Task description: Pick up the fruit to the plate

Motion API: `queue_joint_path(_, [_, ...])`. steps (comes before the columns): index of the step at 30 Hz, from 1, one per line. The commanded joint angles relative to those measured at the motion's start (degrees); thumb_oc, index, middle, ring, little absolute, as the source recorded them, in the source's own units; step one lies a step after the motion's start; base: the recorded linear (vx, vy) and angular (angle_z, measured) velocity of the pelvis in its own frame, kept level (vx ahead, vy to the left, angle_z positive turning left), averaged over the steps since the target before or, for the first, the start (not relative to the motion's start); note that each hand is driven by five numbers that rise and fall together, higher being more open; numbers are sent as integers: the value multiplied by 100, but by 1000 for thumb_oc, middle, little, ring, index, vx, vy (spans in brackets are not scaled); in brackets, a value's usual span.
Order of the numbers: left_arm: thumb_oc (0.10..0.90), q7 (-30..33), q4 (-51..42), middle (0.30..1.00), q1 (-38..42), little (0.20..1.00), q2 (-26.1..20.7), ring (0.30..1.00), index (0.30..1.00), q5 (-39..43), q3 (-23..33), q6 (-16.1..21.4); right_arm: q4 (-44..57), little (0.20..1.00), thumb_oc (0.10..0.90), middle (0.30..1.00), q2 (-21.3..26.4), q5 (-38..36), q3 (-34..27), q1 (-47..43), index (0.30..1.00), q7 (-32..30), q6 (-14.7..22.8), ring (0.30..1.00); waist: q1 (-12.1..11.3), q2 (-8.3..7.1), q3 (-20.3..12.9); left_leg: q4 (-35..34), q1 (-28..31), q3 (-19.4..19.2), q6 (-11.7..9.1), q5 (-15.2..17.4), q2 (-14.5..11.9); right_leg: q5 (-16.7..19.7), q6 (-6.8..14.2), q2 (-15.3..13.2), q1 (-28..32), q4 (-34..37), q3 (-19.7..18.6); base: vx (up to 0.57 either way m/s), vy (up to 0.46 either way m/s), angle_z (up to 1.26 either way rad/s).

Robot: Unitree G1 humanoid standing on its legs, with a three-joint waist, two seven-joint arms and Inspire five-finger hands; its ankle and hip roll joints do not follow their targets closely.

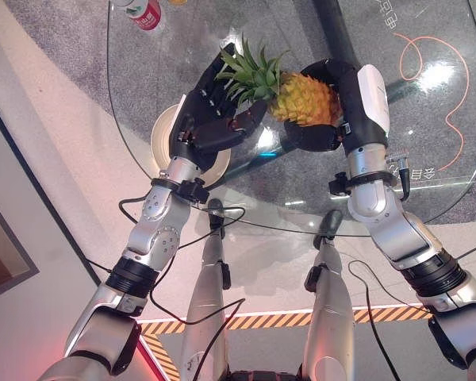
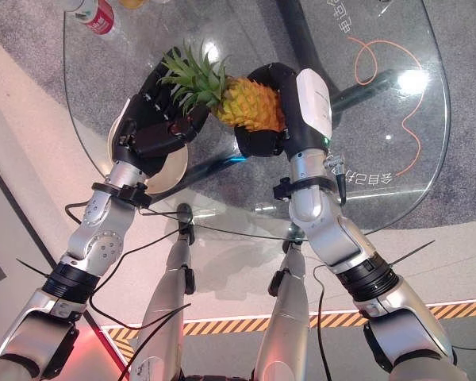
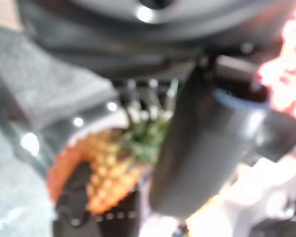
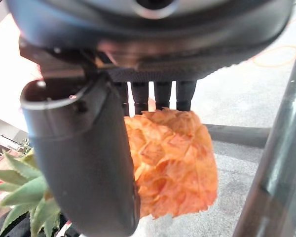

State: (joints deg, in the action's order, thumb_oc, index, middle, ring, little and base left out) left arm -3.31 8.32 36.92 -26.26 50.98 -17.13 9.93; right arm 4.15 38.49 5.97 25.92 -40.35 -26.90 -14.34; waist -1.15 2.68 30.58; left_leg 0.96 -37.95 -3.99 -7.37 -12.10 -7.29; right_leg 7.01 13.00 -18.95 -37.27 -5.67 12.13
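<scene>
Pineapple (image 1: 305, 99): lifted above the glass table (image 1: 428, 119), lying on its side, yellow-orange body to the right, green crown (image 1: 250, 73) pointing left.

Right hand (image 1: 345, 103): wrapped round the pineapple's body, fingers curled over the far side and the thumb under the near side; the right wrist view shows the thumb pressed against the rind with the fingers behind it. This hand seems to carry the weight.

Left hand (image 1: 214, 115): at the crown end, fingers spread fairly straight behind the leaves and thumb beneath them, more cupping than clamping; I can't see a firm pinch on anything.

Plate (image 1: 163, 131): cream, round, on the near-left part of the table, directly under the left hand and wrist, left of the fruit.

Bottle (image 1: 143, 12): red-labelled, at the far-left edge of the table, well apart from the action.

How it will handle: I'd judge it heavy for its size and stiff, with a rough rind that gives decent purchase. The weight sits in the body, so that is where to hold. The crown is springy and prickly, fine for steadying, poor for lifting.

Risk: on glass, a drop could roll the fruit off the table; lowering it gently looks wise.
</scene>
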Motion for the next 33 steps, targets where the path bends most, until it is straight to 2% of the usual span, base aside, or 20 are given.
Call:
queue_joint_path(1, [800, -687, -903, 900, 689, 900, 13, 900, 900, 159, -273, 261, 1163, 200, 100, 300, 251, 40, -37, -1009, 300, -193, 530, 300, 58, 34, -79, -117, 473, -253, -25, 241, -87, 366, 64, 14, 138, 47, 48, 0, 0, 0])
queue_joint_path(9, [800, -645, -992, 900, 731, 900, -6, 900, 900, 124, -313, 194, 1266, 200, 100, 300, 265, 80, 98, -1075, 300, -54, 428, 300, 42, 30, -79, -107, 452, -245, -16, 242, -83, 373, 62, 4, 122, 48, 58, 0, 0, 0])
queue_joint_path(25, [800, -850, -991, 900, 828, 900, -71, 900, 900, -20, -413, 193, 1345, 200, 100, 300, 260, 61, 225, -1243, 300, 53, 540, 300, 37, 22, -79, -130, 471, -243, -14, 234, -79, 396, 62, 13, 151, 83, 64, 0, 0, 0])
queue_joint_path(26, [484, -842, -991, 629, 844, 584, -84, 629, 629, -38, -429, 202, 1365, 200, 100, 300, 273, 43, 232, -1261, 300, 63, 537, 300, 40, 22, -79, -143, 485, -247, -15, 231, -82, 399, 65, 11, 164, 94, 67, 0, 0, 0])
queue_joint_path(27, [484, -845, -990, 629, 855, 584, -104, 629, 629, -54, -453, 240, 1410, 200, 100, 300, 283, 43, 258, -1277, 300, 63, 507, 300, 41, 25, -79, -155, 488, -252, -16, 221, -85, 406, 66, 11, 166, 101, 66, 0, 0, 0])
queue_joint_path(28, [259, -841, -987, 436, 863, 359, -109, 436, 436, -70, -468, 272, 1417, 200, 100, 300, 285, 35, 273, -1292, 300, 58, 504, 300, 41, 25, -79, -159, 490, -253, -16, 216, -85, 408, 67, 12, 166, 99, 66, 0, 0, 0])
queue_joint_path(29, [105, -833, -978, 305, 878, 205, -112, 305, 305, -77, -482, 305, 1417, 200, 100, 300, 287, 24, 288, -1310, 300, 59, 506, 300, 41, 21, -79, -159, 487, -252, -18, 213, -85, 407, 66, 15, 167, 99, 66, 0, 0, 0])
queue_joint_path(33, [100, -834, -1000, 300, 884, 200, -103, 300, 300, -108, -468, 335, 1447, 200, 100, 300, 290, 23, 309, -1329, 300, 111, 500, 300, 37, 15, -79, -166, 487, -247, -14, 213, -87, 395, 60, 17, 163, 90, 70, 0, 0, 0])
